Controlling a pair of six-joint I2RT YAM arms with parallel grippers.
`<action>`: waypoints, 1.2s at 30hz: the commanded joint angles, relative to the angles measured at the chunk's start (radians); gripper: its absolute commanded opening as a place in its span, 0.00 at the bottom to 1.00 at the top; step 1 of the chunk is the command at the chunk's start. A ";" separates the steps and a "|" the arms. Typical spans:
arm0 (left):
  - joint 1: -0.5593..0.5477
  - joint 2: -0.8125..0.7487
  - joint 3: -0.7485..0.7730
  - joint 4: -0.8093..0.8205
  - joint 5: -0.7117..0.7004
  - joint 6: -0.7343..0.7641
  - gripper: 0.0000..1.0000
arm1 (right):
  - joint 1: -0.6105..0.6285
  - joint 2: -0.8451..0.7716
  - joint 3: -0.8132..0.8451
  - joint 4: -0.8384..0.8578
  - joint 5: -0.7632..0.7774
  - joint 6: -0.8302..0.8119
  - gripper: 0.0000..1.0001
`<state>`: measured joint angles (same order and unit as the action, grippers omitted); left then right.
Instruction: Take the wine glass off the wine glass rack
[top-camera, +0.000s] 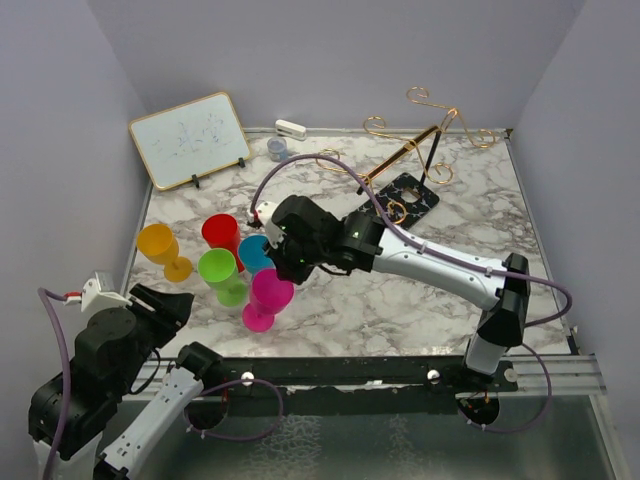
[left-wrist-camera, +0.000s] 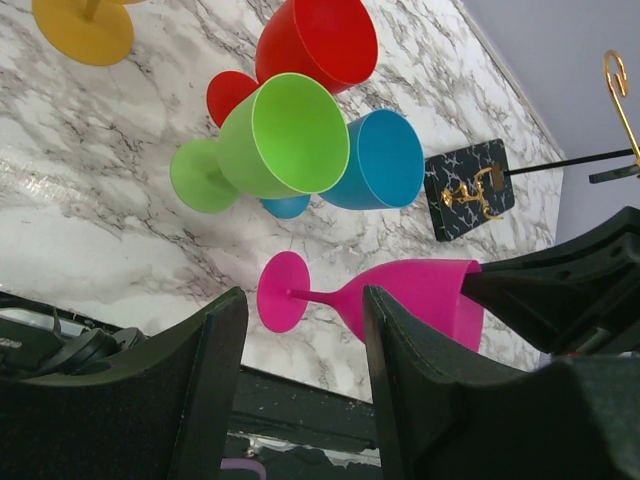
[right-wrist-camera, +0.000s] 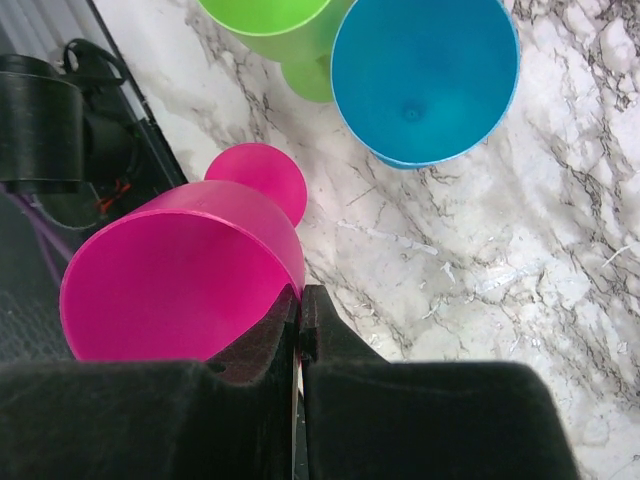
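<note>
Pink wine glass (right-wrist-camera: 180, 270) off rack (top-camera: 415, 192) (rack bare); right tool (right-wrist-camera: 300, 305) clamped on its rim; left tool (left-wrist-camera: 300, 315) agape, empty. Release remains.

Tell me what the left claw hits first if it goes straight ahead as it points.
Likely the pink wine glass, its stem in line with the open left claw; depth is unclear.

Looking over a marble table (top-camera: 400, 315), white and veined with grey. Finding a whiteboard (top-camera: 190, 138) leaning on its stand at the far left corner, faintly scribbled. Spotting a small white block (top-camera: 290, 129) by the far wall, with a grey-blue roll (top-camera: 277, 149) just near of it. Noting upright goblets standing at the left: an orange glass (top-camera: 160, 245) leftmost and apart, a red glass (top-camera: 220, 232) just far of a green glass (top-camera: 217, 268), and a blue glass (top-camera: 255, 252) sitting just right of both.
</note>
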<state>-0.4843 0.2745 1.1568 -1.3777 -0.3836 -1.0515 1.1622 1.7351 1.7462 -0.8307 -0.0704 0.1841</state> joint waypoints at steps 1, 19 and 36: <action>0.003 -0.022 -0.019 0.019 0.021 0.010 0.52 | 0.027 0.064 0.061 -0.014 0.092 -0.009 0.01; 0.003 -0.053 -0.064 0.035 0.038 0.007 0.52 | 0.066 0.323 0.309 -0.073 0.230 -0.011 0.02; 0.003 -0.055 -0.090 0.053 0.045 0.015 0.52 | 0.071 0.368 0.342 -0.125 0.253 -0.021 0.15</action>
<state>-0.4843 0.2344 1.0801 -1.3537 -0.3614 -1.0515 1.2247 2.0853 2.0651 -0.9405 0.1532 0.1780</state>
